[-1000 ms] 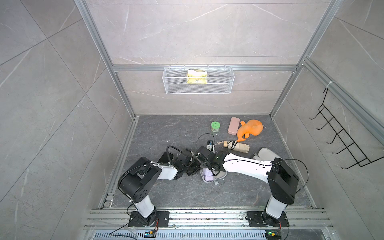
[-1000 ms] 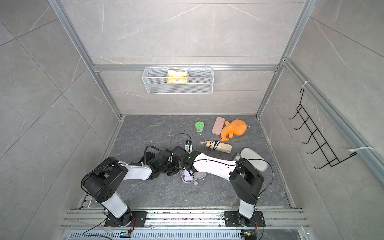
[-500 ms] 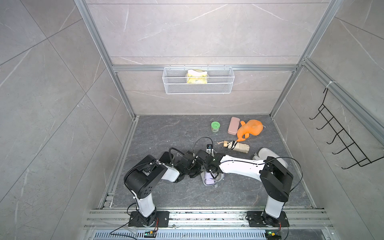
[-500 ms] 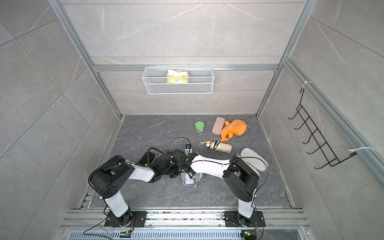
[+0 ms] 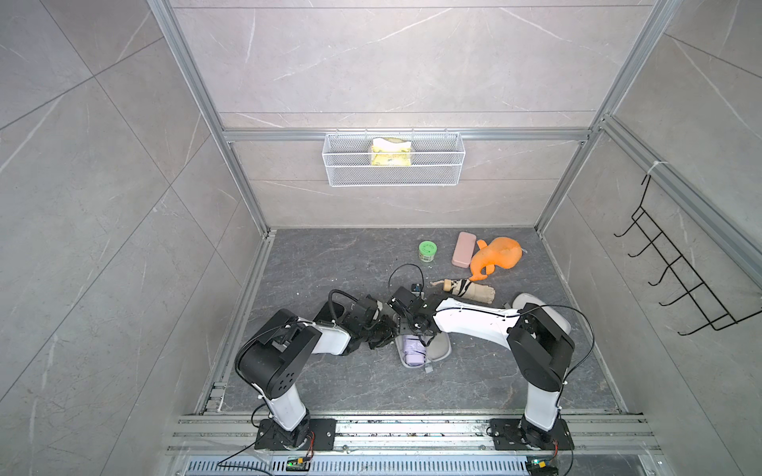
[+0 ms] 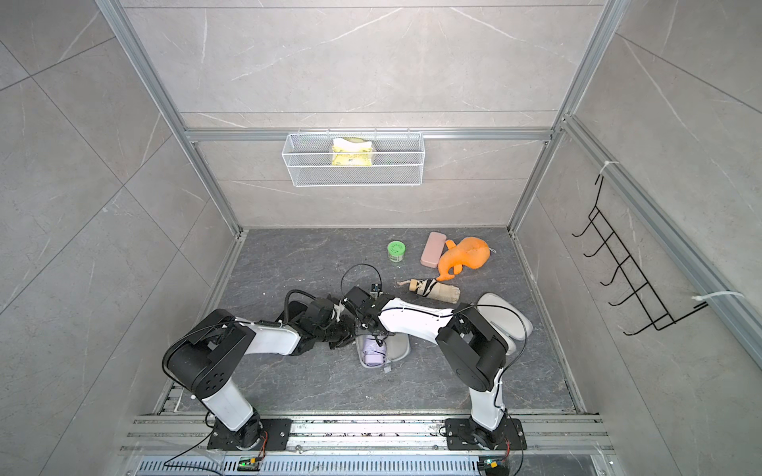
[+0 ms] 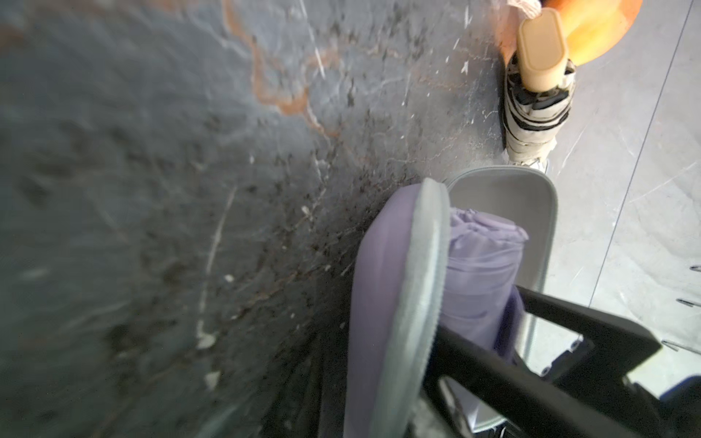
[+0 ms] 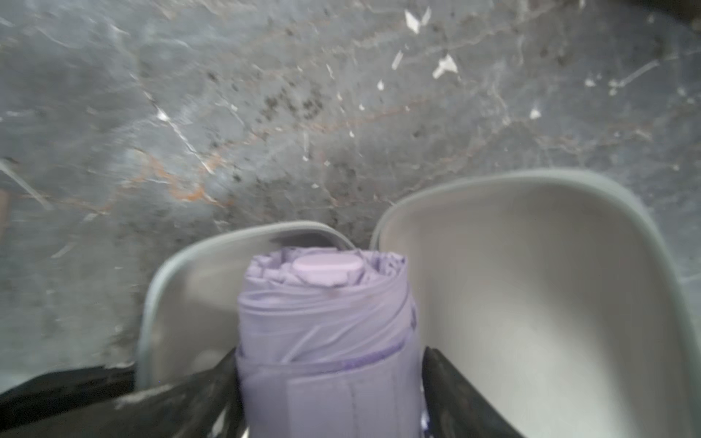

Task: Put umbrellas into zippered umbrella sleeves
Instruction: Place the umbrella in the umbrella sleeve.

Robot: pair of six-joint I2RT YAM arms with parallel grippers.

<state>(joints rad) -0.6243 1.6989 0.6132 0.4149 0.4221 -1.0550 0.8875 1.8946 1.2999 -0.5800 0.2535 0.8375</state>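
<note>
The lilac sleeve (image 5: 439, 350) lies open near the middle of the tabletop (image 5: 330, 255), one half flat with its pale lining up, the other tilted up on edge, and the lilac umbrella (image 8: 326, 322) lies inside between them. The right claw (image 8: 330, 360) straddles the umbrella, a finger close against each side; whether it is clenched or released I cannot tell. The left claw (image 5: 382, 331) sits just beside the raised half, and its state cannot be told either. The two wrists nearly touch above the sleeve. Bare stone runs from the sleeve to the front rail (image 5: 412, 430) and across the rear left corner. The beige umbrella (image 5: 470, 290) lies just beyond the right forearm, with an orange plush toy (image 5: 495, 257), a pink case (image 5: 464, 249) and a green-lidded jar (image 5: 427, 250) farther back near the rear wall. The cream sleeve (image 6: 501, 307) lies near the right edge, partly behind the right elbow. The tabletop is dark veined stone, boxed by grey tiled walls; a wire basket (image 5: 393, 173) hangs on the back one, a black hook rack (image 5: 680, 288) on the right.
</note>
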